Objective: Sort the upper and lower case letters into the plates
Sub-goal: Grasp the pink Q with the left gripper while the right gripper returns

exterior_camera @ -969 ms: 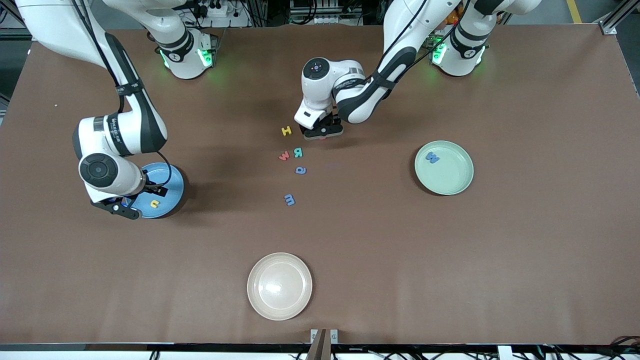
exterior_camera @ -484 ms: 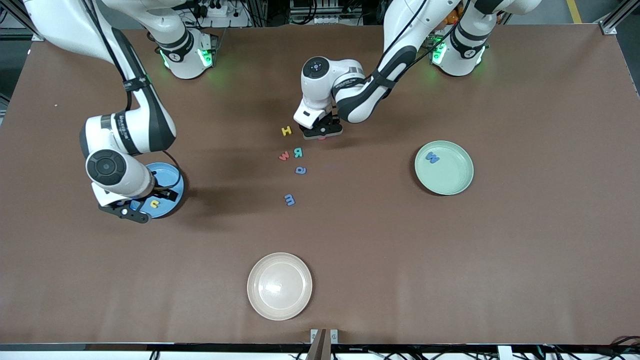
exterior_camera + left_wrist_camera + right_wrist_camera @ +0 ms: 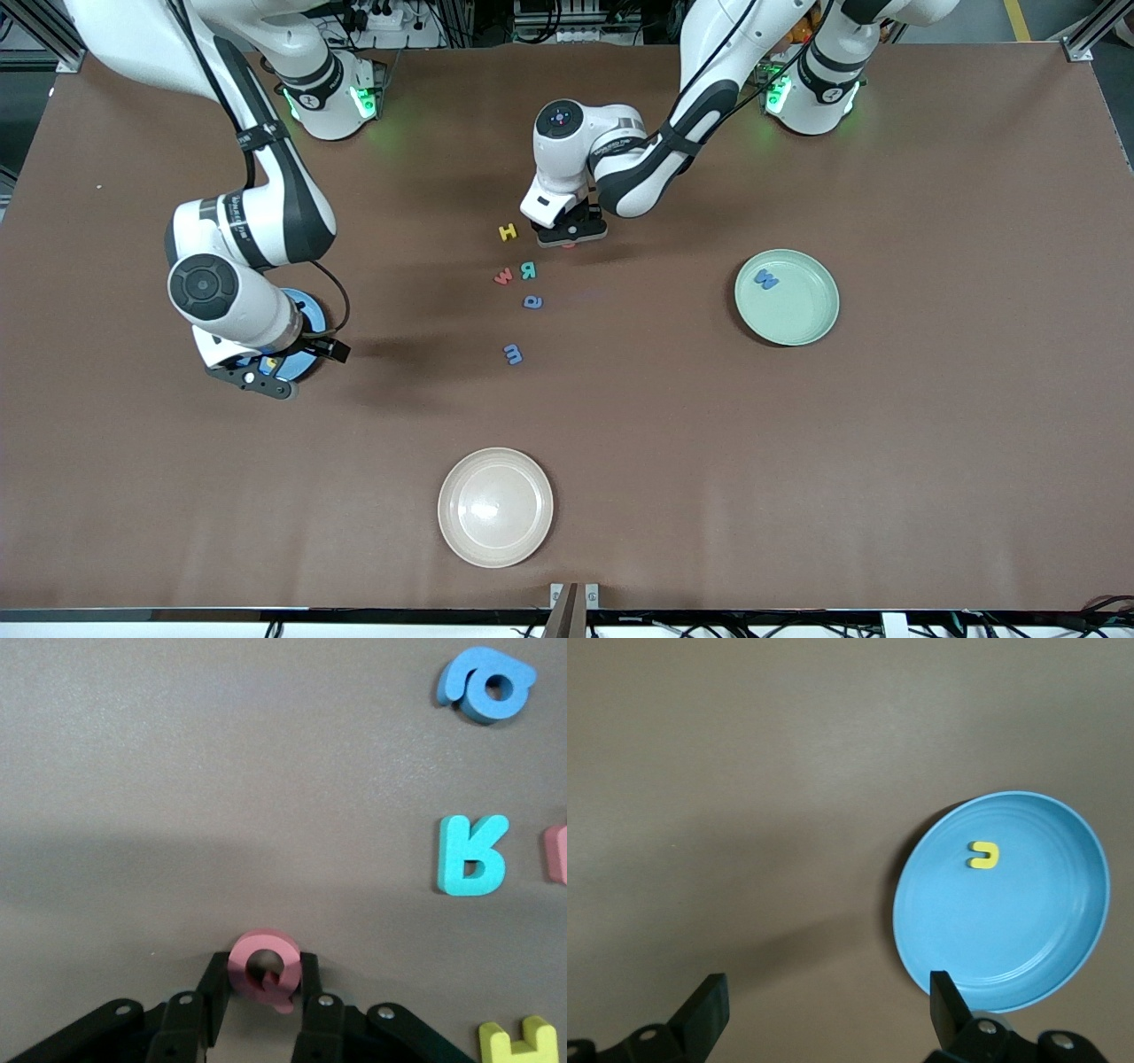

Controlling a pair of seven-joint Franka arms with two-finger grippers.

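Note:
My left gripper [image 3: 571, 237] is down at the table beside the yellow H [image 3: 507, 232], shut on a pink letter Q [image 3: 263, 964]. Its fingers [image 3: 215, 979] press both sides of the Q, which is nearly hidden under the hand in the front view. The teal R [image 3: 528, 268], red w [image 3: 503, 276], blue a [image 3: 532, 301] and blue m [image 3: 513, 354] lie nearer the front camera. The mint green plate [image 3: 802, 315] holds a blue W [image 3: 766, 280]. My right gripper [image 3: 826, 1010] hangs open and empty over the edge of the blue plate [image 3: 1010, 921], which holds a small yellow letter [image 3: 983, 854].
A beige plate [image 3: 495, 507] sits near the table's front edge. The right arm's wrist covers most of the blue plate [image 3: 310, 312] in the front view. Bare brown table lies between the letter cluster and each plate.
The left gripper's fingers have shut onto the pink Q. The right arm has shifted toward the middle of the table, covering more of the blue plate.

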